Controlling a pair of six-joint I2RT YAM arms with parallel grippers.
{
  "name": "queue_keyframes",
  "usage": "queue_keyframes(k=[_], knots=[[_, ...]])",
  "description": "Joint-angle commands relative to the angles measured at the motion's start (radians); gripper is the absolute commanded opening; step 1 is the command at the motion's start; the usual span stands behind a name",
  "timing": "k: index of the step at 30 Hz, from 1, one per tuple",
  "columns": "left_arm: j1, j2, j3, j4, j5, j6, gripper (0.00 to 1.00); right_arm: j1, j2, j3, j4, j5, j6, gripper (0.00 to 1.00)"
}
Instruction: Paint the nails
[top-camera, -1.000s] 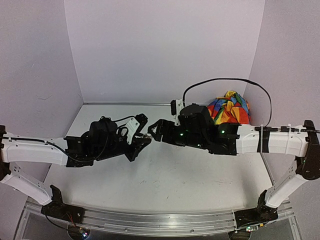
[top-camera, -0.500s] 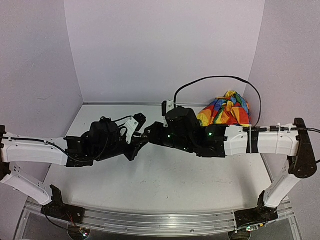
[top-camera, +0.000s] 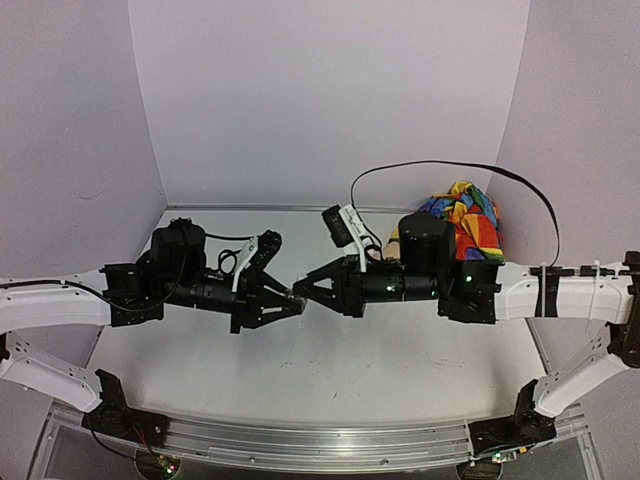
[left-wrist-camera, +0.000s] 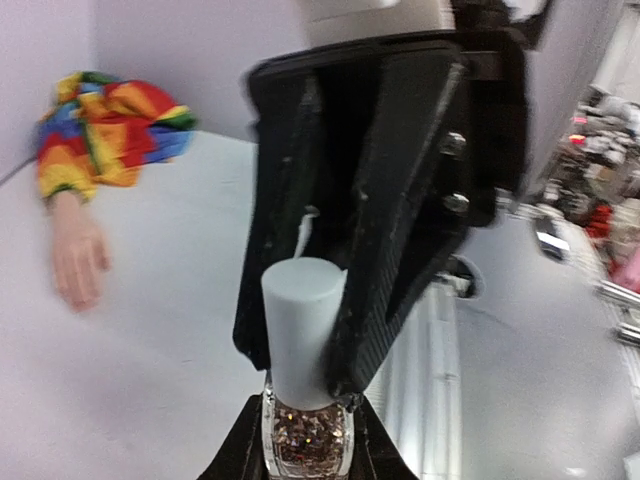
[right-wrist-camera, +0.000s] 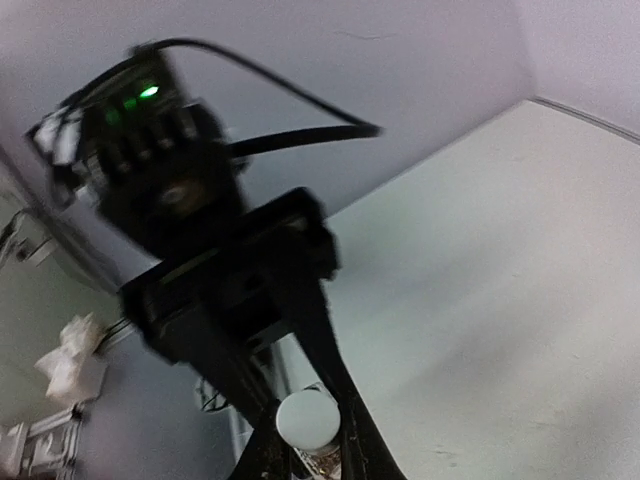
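Note:
A small glass polish bottle (left-wrist-camera: 307, 450) of pinkish glitter is held above the table, with my left gripper (left-wrist-camera: 307, 458) shut on its body. My right gripper (right-wrist-camera: 307, 432) is shut on the bottle's white cap (left-wrist-camera: 300, 325), which faces the camera end-on in the right wrist view (right-wrist-camera: 307, 418). In the top view both grippers meet at the bottle (top-camera: 296, 297) in mid-table. The peach mannequin hand (left-wrist-camera: 78, 255) lies flat at the back right, its rainbow sleeve (top-camera: 462, 218) bunched behind it. The nails (left-wrist-camera: 75, 298) are tiny, blurred and far from both grippers.
Lilac walls (top-camera: 330, 90) close in the white table (top-camera: 330, 370) at the back and both sides. A black cable (top-camera: 450, 165) loops above my right arm. A metal rail (top-camera: 300, 440) runs along the near edge.
My right gripper moved left onto the bottle's cap and shut on it. Its arm then drew back to the right. My left arm swung back and levelled out, still holding the bottle.

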Motion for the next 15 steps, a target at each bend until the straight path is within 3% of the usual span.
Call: queue_keyframes(k=[1,5,8,9,12,13,15], knots=[[-0.035,0.000,0.095,0.110,0.704,-0.023,0.00,0.014,0.021,0.028,0.266,-0.680,-0.135,0.00],[-0.037,0.017,0.088,0.110,0.556,-0.016,0.00,0.013,-0.002,0.000,0.297,-0.598,-0.118,0.00],[-0.038,0.019,0.073,0.110,0.292,-0.002,0.00,0.013,-0.039,-0.007,0.290,-0.465,-0.110,0.01],[-0.039,0.014,0.068,0.109,0.177,-0.008,0.00,0.012,-0.059,-0.009,0.271,-0.388,-0.106,0.11],[-0.043,0.000,0.043,0.107,-0.136,-0.007,0.00,0.012,-0.117,-0.013,0.173,-0.074,-0.085,0.59],[-0.048,-0.002,0.040,0.105,-0.225,-0.006,0.00,0.012,-0.130,-0.014,0.146,0.016,-0.062,0.70],[-0.052,-0.001,0.036,0.100,-0.364,-0.008,0.00,0.012,-0.148,-0.013,0.097,0.153,-0.014,0.79]])
